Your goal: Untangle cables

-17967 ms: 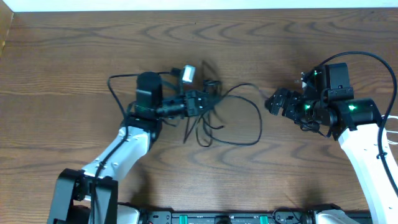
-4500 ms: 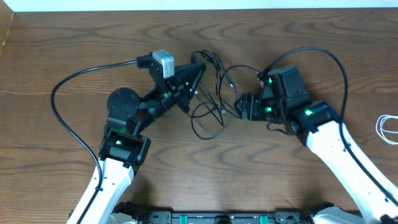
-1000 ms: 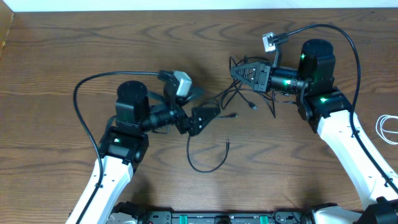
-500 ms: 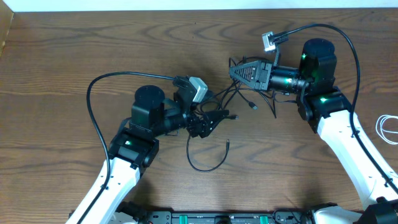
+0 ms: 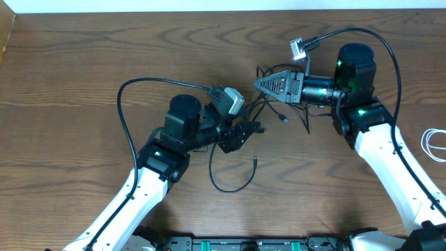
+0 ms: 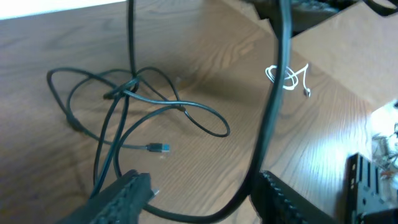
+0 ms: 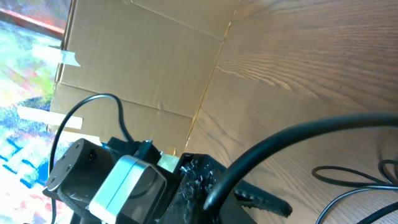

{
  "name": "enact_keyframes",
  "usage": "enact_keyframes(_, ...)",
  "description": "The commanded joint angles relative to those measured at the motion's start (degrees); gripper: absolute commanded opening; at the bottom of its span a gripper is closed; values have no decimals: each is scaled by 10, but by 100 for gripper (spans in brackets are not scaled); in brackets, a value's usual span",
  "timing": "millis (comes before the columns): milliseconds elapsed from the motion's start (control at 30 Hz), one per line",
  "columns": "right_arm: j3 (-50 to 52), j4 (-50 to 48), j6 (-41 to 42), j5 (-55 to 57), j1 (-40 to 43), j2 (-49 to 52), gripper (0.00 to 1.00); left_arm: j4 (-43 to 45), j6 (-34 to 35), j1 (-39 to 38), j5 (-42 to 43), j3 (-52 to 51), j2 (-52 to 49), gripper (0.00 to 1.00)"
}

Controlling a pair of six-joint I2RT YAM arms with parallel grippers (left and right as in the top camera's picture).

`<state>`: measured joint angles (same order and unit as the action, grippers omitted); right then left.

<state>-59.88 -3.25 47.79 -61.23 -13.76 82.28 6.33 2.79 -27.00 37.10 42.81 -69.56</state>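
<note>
Near the middle of the wooden table, the black cables lie in a loose snarl between the two arms. Several strands cross and rise toward the right side. One strand runs down to the near side as an open loop that lies flat on the wood, with its free end pointing toward the far side.

The left gripper reaches in from the left and sits at the left edge of the snarl. In the left wrist view its fingers stand apart, unclenched, and one black strand curves through the gap between them. Whether that strand presses against either pad cannot be told. Beyond the fingers, the tangle spreads out in overlapping loops, and a small plug end rests on the table on its near side.

The right gripper points left from the far right of the snarl. Its jaws are pinched together, with black strands gathered at the tip and lifted off the wood. In the right wrist view one strand arcs large across the frame, close to the lens, with a cardboard wall behind it.

The white cable lies coiled by itself at the right edge of the table. It is well apart from the black ones and from both grippers.
</note>
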Motion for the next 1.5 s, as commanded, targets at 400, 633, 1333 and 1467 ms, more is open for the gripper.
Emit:
enact_keyframes(400,-2,-2,6,-12,-2,-10,3,6,-9,-3,-5,9,1,32)
enact_keyframes(633,-2,-2,6,-13,-2,-10,2,6,-9,-3,-5,9,1,27)
enact_keyframes(1333,-2,129,-131,177,-2,-10,22,62,26,-3,40,9,22,8)
enact_keyframes(1467,-2,168,-153,247,-2,-10,39,65,27,-2,40,9,45,8)
